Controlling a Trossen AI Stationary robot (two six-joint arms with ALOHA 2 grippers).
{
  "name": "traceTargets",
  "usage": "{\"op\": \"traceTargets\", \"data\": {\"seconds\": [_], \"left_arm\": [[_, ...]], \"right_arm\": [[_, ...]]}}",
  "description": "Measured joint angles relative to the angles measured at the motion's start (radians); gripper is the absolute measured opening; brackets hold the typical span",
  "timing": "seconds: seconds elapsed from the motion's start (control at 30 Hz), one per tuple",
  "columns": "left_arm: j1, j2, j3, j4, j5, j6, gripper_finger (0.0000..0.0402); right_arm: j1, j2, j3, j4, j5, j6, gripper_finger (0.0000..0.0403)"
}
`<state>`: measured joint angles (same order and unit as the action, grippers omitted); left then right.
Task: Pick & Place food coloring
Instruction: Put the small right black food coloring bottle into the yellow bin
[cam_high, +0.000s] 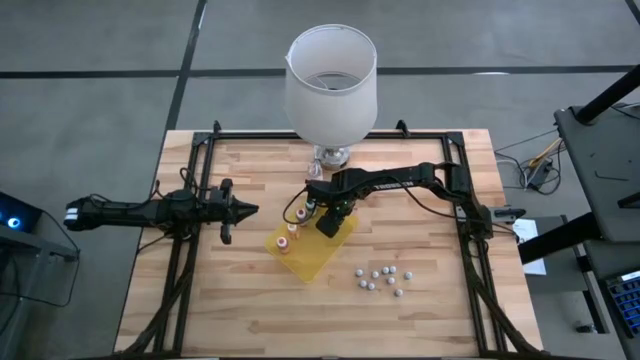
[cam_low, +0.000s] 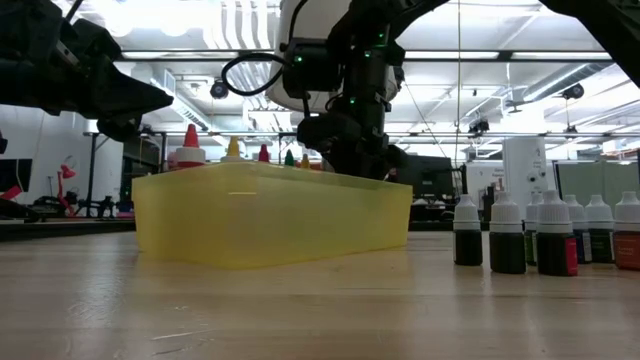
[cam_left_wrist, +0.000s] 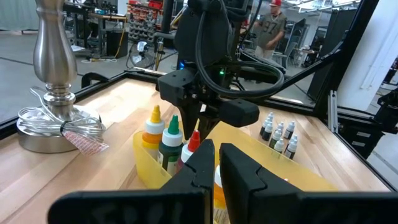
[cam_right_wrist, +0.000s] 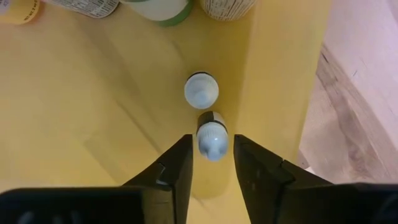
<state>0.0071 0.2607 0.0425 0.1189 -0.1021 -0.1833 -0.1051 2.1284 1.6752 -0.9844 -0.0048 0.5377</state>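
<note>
- Between our right gripper's (cam_right_wrist: 211, 163) parted fingers we see a white-capped food coloring bottle (cam_right_wrist: 211, 137) standing in the yellow tray (cam_right_wrist: 93, 118), another (cam_right_wrist: 201, 89) just beyond.
- Our left gripper (cam_high: 247, 210), fingers pressed together, waits beside the tray.
- More bottles (cam_low: 520, 235) stand on the table (cam_low: 320, 310).

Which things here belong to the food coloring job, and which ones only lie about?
Job: white-capped dropper bottles on the table; two more in the yellow tray; right gripper above them; coloured-cap bottles in the tray, probably.
Lying about: table lamp, coiled cord, left gripper.
</note>
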Motion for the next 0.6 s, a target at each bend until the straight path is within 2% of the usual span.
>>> {"op": "traceTargets", "data": {"seconds": [0.6], "left_arm": [[0.000, 0.000, 0.000, 0.000, 0.000, 0.000, 0.0000]], "right_arm": [[-0.001, -0.006, 0.011, -0.011, 0.005, 0.000, 0.0136]]}}
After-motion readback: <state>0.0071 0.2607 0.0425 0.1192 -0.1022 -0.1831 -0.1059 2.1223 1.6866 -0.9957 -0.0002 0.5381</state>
